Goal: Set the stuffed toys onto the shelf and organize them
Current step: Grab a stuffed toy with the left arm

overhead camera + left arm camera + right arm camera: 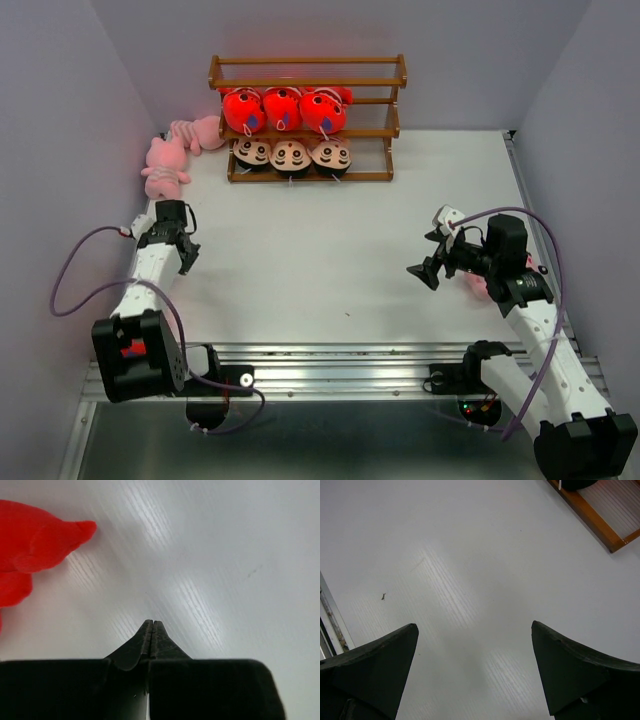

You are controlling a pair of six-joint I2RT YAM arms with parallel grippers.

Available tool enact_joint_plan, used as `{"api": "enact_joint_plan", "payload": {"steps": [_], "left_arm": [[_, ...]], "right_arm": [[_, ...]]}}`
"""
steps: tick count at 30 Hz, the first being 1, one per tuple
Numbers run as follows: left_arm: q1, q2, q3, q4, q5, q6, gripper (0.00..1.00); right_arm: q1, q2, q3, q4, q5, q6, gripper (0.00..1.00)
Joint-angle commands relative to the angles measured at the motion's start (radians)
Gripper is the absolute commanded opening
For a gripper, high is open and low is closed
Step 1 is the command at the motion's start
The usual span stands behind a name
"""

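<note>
The brown wooden shelf point(307, 120) stands at the back of the table. Three red fish point(283, 108) sit on its middle tier and three boy dolls point(290, 154) on the bottom tier. Two pink striped toys point(165, 168) lie on the table left of the shelf. My left gripper point(183, 252) point(152, 622) is shut with nothing between its fingers, near the table's left edge. A red plush toy point(35, 545) lies to its left in the left wrist view. My right gripper point(432, 258) point(474, 625) hangs open and empty over bare table.
A corner of the shelf's base point(592, 517) shows at the top right of the right wrist view. A bit of pinkish-red plush point(478, 285) peeks out beside the right forearm. Grey walls close in the table on both sides.
</note>
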Motion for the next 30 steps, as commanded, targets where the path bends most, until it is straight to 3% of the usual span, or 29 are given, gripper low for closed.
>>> {"api": "enact_joint_plan", "payload": {"steps": [1,6,8,9,10,13,21,30], "left_arm": [[-0.046,-0.169,0.097,-0.134,-0.156,-0.030,0.05],[-0.086,-0.327,0.129,-0.156,-0.289,-0.031,0.06],[-0.086,-0.358,0.129,-0.188,-0.349,-0.066,0.13],[-0.086,-0.378,0.126,-0.212,-0.371,-0.100,0.28],[-0.085,-0.384,0.125,-0.272,-0.401,-0.138,0.65],[-0.073,-0.373,0.114,-0.347,-0.382,-0.214,0.91],[-0.059,-0.364,0.116,-0.512,-0.386,-0.306,0.99],[0.018,-0.398,0.102,-0.507,-0.451,-0.317,0.99]], "right_arm": [[-0.005,0.005,0.003,0.023,-0.008,-0.004,1.00],[-0.005,0.063,0.017,0.007,-0.052,-0.004,1.00],[-0.005,0.100,0.023,-0.002,-0.069,-0.005,1.00],[-0.005,0.106,0.023,-0.002,-0.077,-0.007,1.00],[-0.005,0.110,0.023,0.001,-0.077,-0.008,1.00],[-0.005,0.120,0.020,0.009,-0.071,-0.010,1.00],[-0.005,0.161,0.009,0.018,-0.040,-0.022,1.00],[-0.005,0.166,0.008,0.021,-0.033,-0.021,1.00]]}}
